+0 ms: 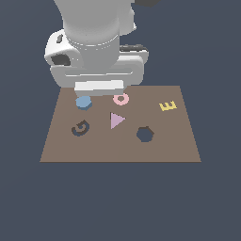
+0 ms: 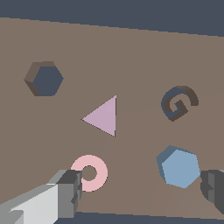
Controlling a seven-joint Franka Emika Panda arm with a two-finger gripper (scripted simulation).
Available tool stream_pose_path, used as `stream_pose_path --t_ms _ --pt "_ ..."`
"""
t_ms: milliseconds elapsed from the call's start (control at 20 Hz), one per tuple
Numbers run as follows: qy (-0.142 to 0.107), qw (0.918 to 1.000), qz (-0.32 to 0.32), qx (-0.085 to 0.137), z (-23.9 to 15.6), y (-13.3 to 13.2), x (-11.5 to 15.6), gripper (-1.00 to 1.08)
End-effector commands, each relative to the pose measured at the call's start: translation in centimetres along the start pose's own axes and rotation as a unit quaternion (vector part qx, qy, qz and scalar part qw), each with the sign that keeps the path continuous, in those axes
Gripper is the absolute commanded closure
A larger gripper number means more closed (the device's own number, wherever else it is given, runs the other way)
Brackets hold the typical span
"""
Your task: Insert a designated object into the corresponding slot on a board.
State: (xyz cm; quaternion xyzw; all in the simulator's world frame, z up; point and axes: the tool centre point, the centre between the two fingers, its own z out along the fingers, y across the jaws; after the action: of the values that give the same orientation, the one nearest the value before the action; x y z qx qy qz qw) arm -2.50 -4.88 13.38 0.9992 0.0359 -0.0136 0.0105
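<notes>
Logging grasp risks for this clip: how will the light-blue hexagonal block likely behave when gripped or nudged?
The blue block looks like a rigid, flat-faced prism, so it should probably not flex. It lies flat on the board, so it will likely slide rather than roll or tip. Its parallel side faces should suit the fingers, though its low height leaves little to grip.

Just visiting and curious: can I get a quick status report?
Gripper open, holding nothing. Blue hexagon block flat on board, outside hexagon slot. Lilac triangle lies between them.
</notes>
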Motion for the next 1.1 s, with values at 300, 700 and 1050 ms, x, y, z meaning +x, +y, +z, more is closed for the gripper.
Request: stream_pose_path --t_ms 300,700,1050 --pt "0.007 0.9983 -0.058 0.004 4.1 3.8 -2.3 -0.92" --pt "0.013 0.9948 -0.101 0.007 7.3 6.8 -3.5 -0.92" --pt "0.015 0.9927 -0.119 0.008 8.7 8.1 -3.8 -0.92"
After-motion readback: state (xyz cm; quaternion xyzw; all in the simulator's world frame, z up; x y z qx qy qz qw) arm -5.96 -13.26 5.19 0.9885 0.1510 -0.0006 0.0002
